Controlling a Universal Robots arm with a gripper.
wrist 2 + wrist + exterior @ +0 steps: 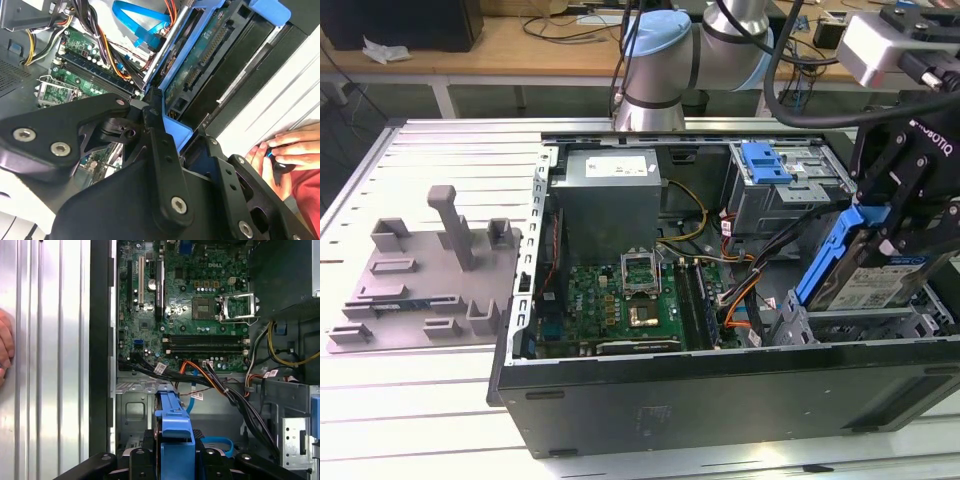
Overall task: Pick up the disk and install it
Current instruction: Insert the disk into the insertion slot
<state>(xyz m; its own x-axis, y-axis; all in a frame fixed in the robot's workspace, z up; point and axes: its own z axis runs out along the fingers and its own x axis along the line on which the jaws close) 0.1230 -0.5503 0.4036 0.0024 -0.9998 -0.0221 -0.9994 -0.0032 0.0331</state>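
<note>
The gripper is clamped on the disk, which hangs tilted over the drive cage at the end of the computer case on the exterior view's right. The disk looks stiff, fairly heavy and sensitive to knocks. Its circuit board is bare underneath, so the edges of the blue frame seem the safest hold. Room is tight: cage walls flank it and cables run just beside.

Exterior view is evenly bright, soft shadows inside the case. Second wrist view: table blown out white by glare.
</note>
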